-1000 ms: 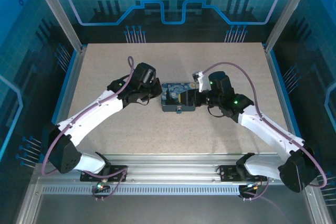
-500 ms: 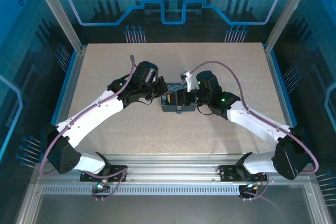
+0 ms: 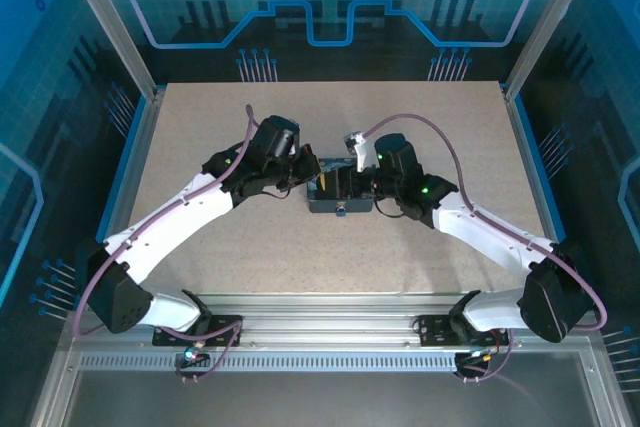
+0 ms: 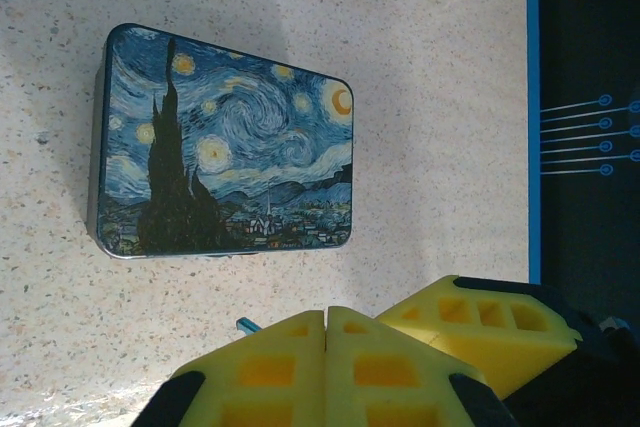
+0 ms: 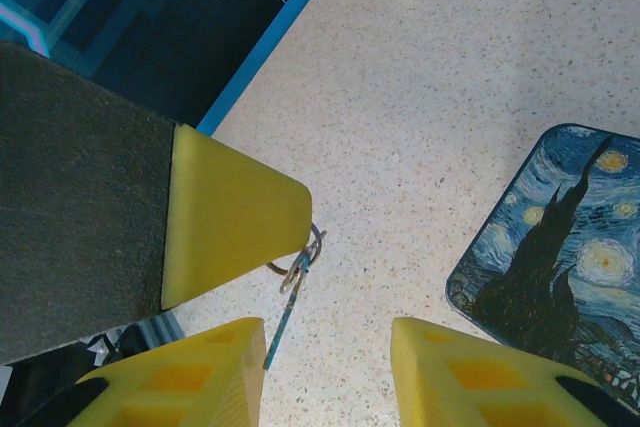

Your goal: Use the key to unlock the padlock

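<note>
Two white robot arms converge on a dark blue rectangular tin with a swirling night-sky print point(image 4: 230, 147) at mid-table. Bare speckled beige tabletop point(image 3: 430, 117) lies open on every side, out to the aluminium frame posts point(image 3: 130, 57) and blue-lit walls. In its own wrist view, the left gripper point(image 4: 325, 342) has its yellow pads pressed flat together just beside the tin's long edge, with a bluish tip poking out to one side. The right wrist view shows what that angle hides: a thin dark metal key point(image 5: 283, 322) on a small wire ring point(image 5: 300, 255) hangs from the tip of the left gripper's pad point(image 5: 235, 212), off the tin's corner. The right gripper point(image 5: 325, 377) is partly open and holds nothing, and the key dangles between its fingers, close to one of them. From above, a small greyish metal padlock point(image 3: 341, 211) appears at the tin's near edge, just short of both grippers and too small to make out further.
</note>
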Robot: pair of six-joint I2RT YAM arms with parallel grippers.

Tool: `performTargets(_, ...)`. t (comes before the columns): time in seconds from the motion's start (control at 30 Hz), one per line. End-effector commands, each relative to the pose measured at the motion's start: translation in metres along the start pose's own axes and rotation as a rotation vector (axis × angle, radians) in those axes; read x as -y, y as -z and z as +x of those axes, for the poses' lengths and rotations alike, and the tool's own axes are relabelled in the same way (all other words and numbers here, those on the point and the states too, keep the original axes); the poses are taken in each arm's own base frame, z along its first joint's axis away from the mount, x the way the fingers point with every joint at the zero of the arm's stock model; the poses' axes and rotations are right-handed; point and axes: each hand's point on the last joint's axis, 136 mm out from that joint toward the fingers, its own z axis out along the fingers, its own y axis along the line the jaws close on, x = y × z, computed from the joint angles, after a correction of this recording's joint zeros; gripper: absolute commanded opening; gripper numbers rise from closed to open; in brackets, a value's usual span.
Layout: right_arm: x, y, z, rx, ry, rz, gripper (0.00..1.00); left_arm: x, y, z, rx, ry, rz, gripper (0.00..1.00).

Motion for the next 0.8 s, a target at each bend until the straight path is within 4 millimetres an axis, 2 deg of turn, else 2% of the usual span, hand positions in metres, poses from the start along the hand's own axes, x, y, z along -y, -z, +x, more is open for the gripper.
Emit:
performTargets(0.0, -0.016, 0.005, -0.022, 0.063, 0.026, -0.032, 0.40, 0.021, 0.016, -0.002, 0.009, -0.006, 0.072, 0.00)
performTargets(0.1, -0.019, 0.007, -0.024, 0.073, 0.029, -0.040, 0.41, 0.021, 0.016, -0.002, 0.008, -0.008, 0.070, 0.00)
performTargets(0.33, -0.017, 0.003, -0.025, 0.066, 0.017, -0.042, 0.32, 0.024, 0.015, 0.000, 0.002, 0.002, 0.088, 0.00)
performTargets(0.57, -0.015, 0.001, -0.029, 0.072, 0.005, -0.046, 0.05, 0.028, 0.017, 0.002, 0.000, 0.010, 0.114, 0.00)
performTargets(0.67, -0.012, 0.003, -0.029, 0.064, -0.011, -0.039, 0.00, 0.024, 0.023, -0.002, 0.030, 0.007, 0.104, 0.01)
performTargets(0.77, -0.011, 0.008, -0.026, 0.048, -0.015, -0.036, 0.00, 0.018, 0.028, -0.007, 0.056, 0.010, 0.106, 0.23)
